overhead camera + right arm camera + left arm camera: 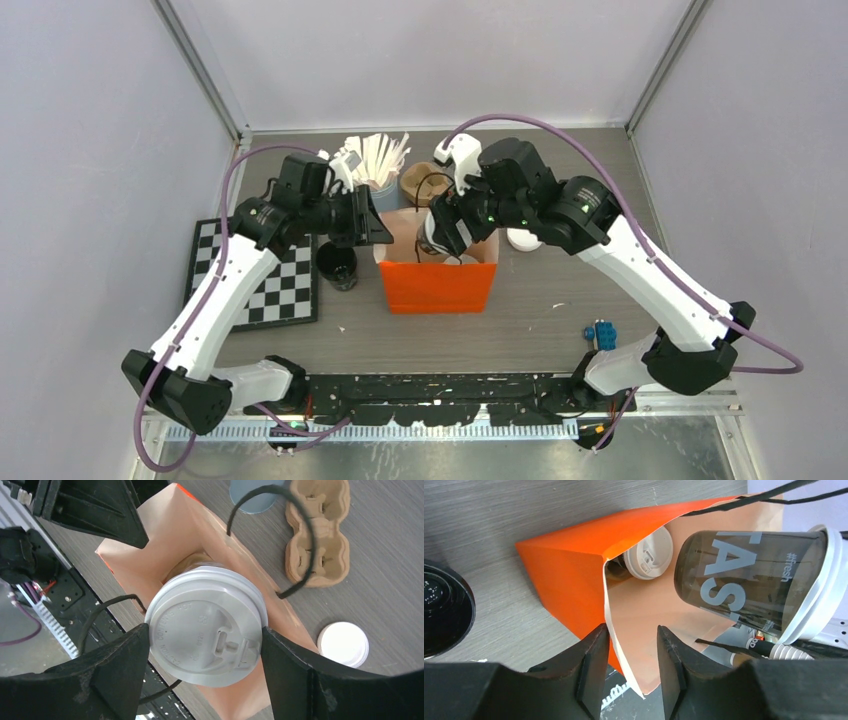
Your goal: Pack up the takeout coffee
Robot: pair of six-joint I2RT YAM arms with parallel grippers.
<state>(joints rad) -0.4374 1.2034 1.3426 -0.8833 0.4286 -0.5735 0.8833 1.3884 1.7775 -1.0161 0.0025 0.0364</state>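
Right gripper (pixel 204 642) up close, fingers clamped on both sides of a dark cup (pixel 749 575), white lid on top, hanging right at the mouth of the open orange bag (pixel 437 285). Left gripper (pixel 633 637) straddles the bag's left rim, jaws apart, paper between them. Second cup (pixel 649 555) sits down inside the bag, lid showing.

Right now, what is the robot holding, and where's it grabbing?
The right gripper clamps a coffee cup by the sides of its lid, over the orange bag. The left gripper only straddles the bag's wall.
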